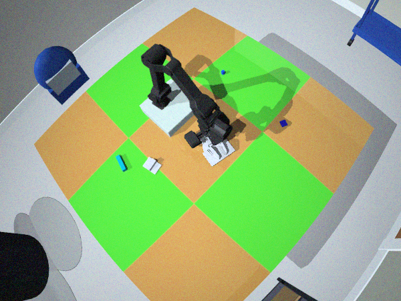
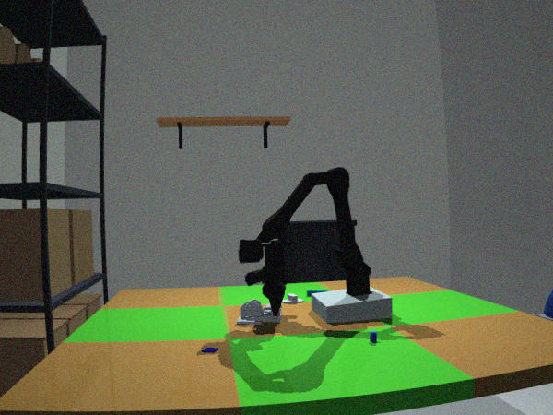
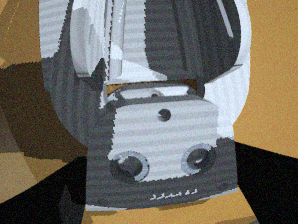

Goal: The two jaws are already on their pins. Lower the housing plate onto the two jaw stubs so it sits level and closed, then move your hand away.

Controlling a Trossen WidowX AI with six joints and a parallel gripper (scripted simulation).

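Observation:
The white housing plate point(image 3: 165, 137) lies crosswise in the lower middle of the wrist view, with two ringed holes and a smaller hole above them. Grey and dark shapes show inside the two ringed holes. My gripper point(image 3: 158, 157) point(image 2: 276, 314) is shut on the plate, one black finger at each side, low over the near end of the white base point(image 3: 226, 107) point(image 1: 214, 162) point(image 2: 245, 322). The curved white walls beyond the plate stand on the base. The plate's underside and the jaw stubs' seating are hidden, so I cannot tell whether it is fully down.
A small white stepped part point(image 1: 152, 165) point(image 2: 292, 299) and a cyan bar point(image 1: 121, 163) point(image 2: 316, 292) lie off to one side. A dark blue block point(image 1: 283, 123) point(image 2: 209, 349) and a small blue cylinder point(image 1: 223, 72) point(image 2: 373, 337) are on the other side. The arm stands on a pale block point(image 1: 170, 124).

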